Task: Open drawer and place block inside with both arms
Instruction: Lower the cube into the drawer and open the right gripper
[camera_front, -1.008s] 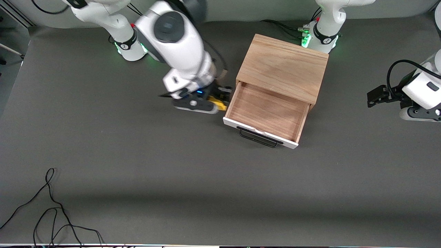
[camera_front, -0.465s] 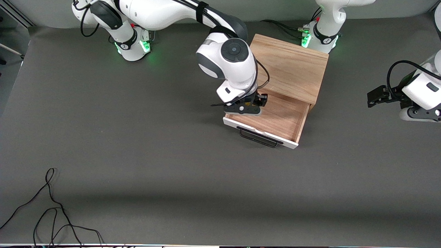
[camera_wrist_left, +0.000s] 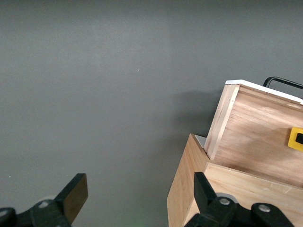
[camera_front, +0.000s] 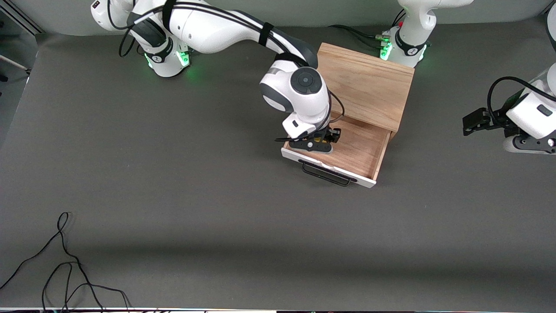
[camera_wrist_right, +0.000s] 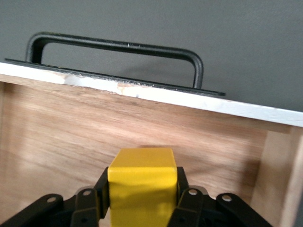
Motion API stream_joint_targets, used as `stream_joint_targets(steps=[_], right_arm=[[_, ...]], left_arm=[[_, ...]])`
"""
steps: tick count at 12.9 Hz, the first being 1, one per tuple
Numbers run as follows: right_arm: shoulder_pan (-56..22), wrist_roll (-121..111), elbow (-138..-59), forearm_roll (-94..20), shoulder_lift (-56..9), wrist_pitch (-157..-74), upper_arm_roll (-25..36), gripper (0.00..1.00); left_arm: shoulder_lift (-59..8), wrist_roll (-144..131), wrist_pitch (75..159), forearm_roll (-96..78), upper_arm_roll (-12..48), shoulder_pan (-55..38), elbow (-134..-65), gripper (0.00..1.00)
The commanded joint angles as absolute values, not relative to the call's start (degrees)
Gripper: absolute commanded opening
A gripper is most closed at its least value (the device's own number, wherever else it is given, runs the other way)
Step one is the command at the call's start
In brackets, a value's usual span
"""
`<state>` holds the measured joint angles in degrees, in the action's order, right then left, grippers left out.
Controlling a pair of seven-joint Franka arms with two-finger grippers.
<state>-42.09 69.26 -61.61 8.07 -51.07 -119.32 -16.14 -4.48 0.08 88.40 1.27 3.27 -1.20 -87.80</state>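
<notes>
Looking from the front, the drawer stands pulled open from its cabinet, and the right gripper hangs over its wooden floor, clamped on the block; the left gripper waits near the left arm's end of the table. Its wrist view shows fingers spread wide, nothing between. The right wrist view shows the yellow block pinched on opposite faces near the handle; it looks light, rigid, smooth-faced, best held squarely.
</notes>
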Motion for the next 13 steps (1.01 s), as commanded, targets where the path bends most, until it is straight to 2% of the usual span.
stream_joint_targets(steps=[1,3,5,6,13], right_arm=[[-44.1,72.0,-59.3,9.6,-52.0,-119.0,-15.7,0.35],[-44.2,73.4,-59.3,9.9,-52.7,-119.4,-15.7,0.40],[-44.3,74.6,-59.4,10.0,-52.6,-119.4,-15.7,0.75],[-44.4,74.6,-59.4,11.0,-52.6,-119.4,-15.7,0.99],[-44.6,74.7,-59.1,12.0,-52.3,-119.4,-15.8,1.00]], left_arm=[[-3.3,0.9,88.2,2.0,3.2,-1.3,-88.6,1.00],[-3.3,0.9,88.2,2.0,3.3,-1.4,-88.7,1.00],[-3.3,0.9,88.2,2.0,3.3,-1.4,-88.7,1.00],[-3.4,0.9,88.2,2.0,3.3,-1.4,-88.7,1.00],[-3.4,0.9,88.2,2.0,3.3,-1.4,-88.7,1.00]])
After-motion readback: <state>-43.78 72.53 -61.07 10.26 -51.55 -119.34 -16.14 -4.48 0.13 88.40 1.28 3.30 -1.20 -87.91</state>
